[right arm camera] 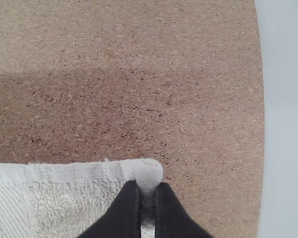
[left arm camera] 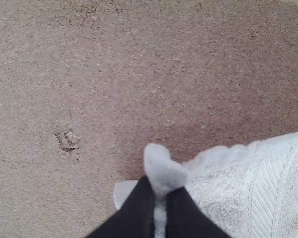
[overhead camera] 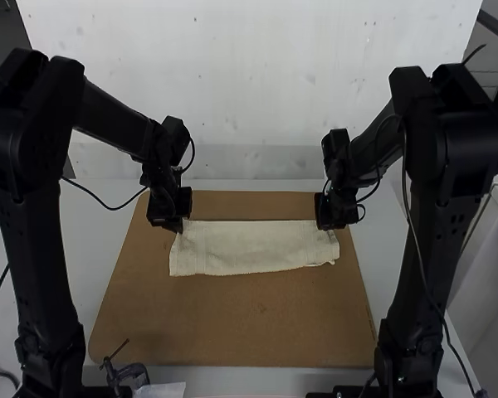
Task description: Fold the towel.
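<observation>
The cream towel [overhead camera: 249,247] lies as a wide, flat strip across the upper part of the cork board. At its far left corner is my left gripper [overhead camera: 179,225], and at its far right corner my right gripper [overhead camera: 334,225]. In the left wrist view the left gripper [left arm camera: 160,198] is shut on a pinched corner of the towel [left arm camera: 223,191], a small tuft standing up between the fingers. In the right wrist view the right gripper [right arm camera: 147,196] is shut on the other corner of the towel [right arm camera: 64,196].
The brown cork board [overhead camera: 232,319] extends nearer the arms from the towel. A small metal clamp [overhead camera: 129,375] sits at its near left corner, with a white paper [overhead camera: 162,390] beside it. Cables run beside both arms.
</observation>
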